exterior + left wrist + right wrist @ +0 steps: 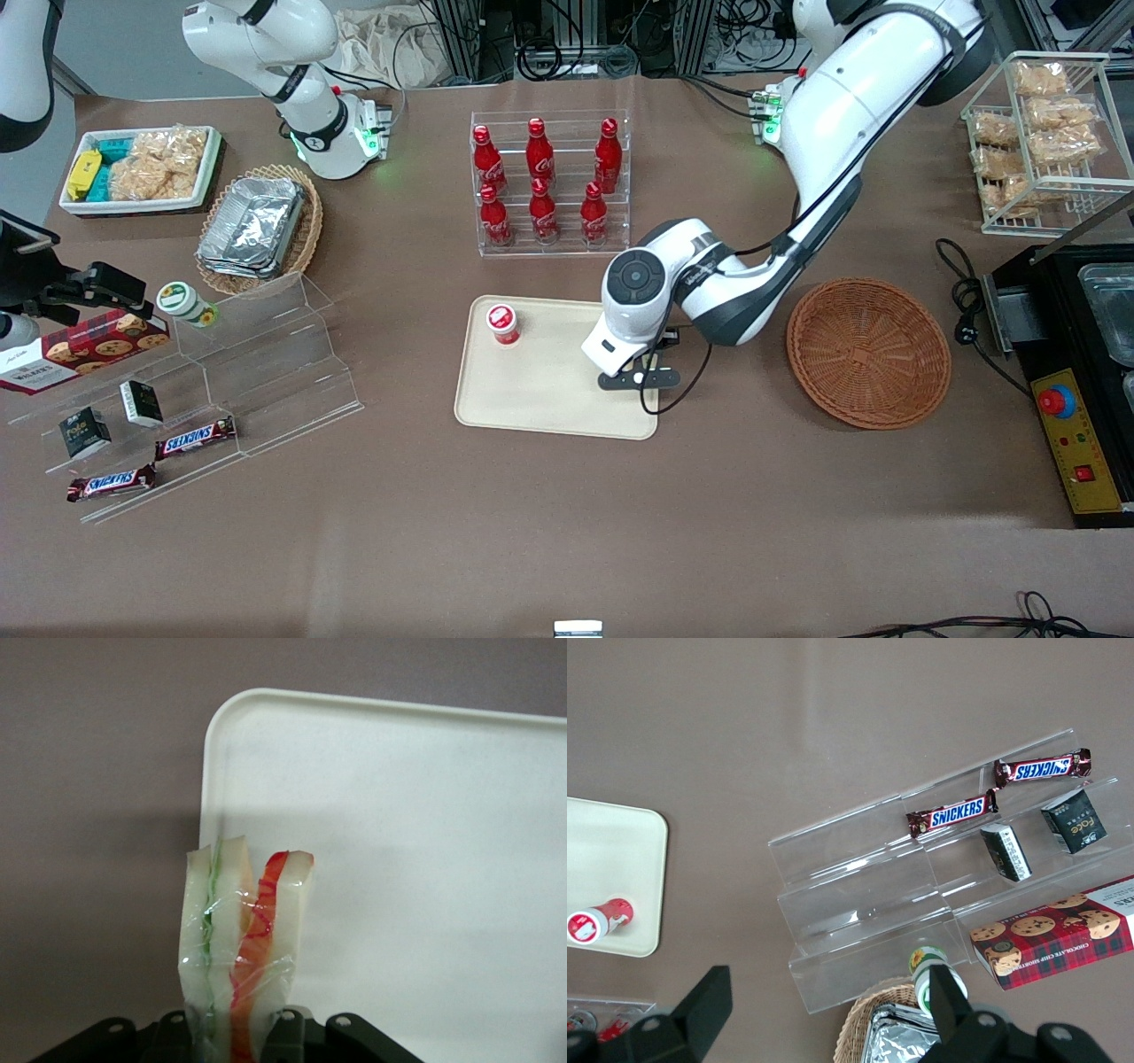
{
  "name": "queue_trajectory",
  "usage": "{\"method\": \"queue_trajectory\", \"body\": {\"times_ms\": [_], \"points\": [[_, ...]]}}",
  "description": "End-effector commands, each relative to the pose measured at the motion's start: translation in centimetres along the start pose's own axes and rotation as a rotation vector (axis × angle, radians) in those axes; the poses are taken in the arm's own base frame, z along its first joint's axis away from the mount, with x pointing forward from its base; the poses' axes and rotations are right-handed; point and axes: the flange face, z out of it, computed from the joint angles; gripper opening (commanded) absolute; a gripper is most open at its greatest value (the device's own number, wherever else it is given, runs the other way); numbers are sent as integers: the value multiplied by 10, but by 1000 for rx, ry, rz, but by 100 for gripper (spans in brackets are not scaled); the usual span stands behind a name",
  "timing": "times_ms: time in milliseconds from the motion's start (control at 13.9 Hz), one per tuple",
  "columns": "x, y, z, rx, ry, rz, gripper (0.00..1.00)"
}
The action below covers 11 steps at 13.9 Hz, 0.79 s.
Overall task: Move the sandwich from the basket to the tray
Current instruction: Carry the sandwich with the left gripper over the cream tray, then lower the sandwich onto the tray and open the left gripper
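Clamped on the clear-wrapped triangular white-bread sandwich [241,939] above the flat cream-beige rectangular plastic tray [425,859], the left gripper [232,1028] needed, I judged, to shift inward off the rim before lowering and releasing.

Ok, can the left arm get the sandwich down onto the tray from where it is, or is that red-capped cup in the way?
Probably yes. The gripper holds the sandwich over the tray edge nearest the basket; the cup stands well aside, with bare tray below.

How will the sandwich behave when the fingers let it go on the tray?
The sandwich is probably soft and light. The gripper holds it on edge above the tray, so it will likely tip flat. Its clear wrap looks slippery, so it may slide a little.
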Motion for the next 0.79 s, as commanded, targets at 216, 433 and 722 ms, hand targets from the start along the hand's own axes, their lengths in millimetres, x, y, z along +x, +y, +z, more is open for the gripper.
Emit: {"method": "queue_trajectory", "body": {"times_ms": [216,433,722], "points": [[16,13,9,-18,40,-25,100],[24,12,-13,-36,77,-123,100],[33,-25,-102,21,147,-249,100]]}}
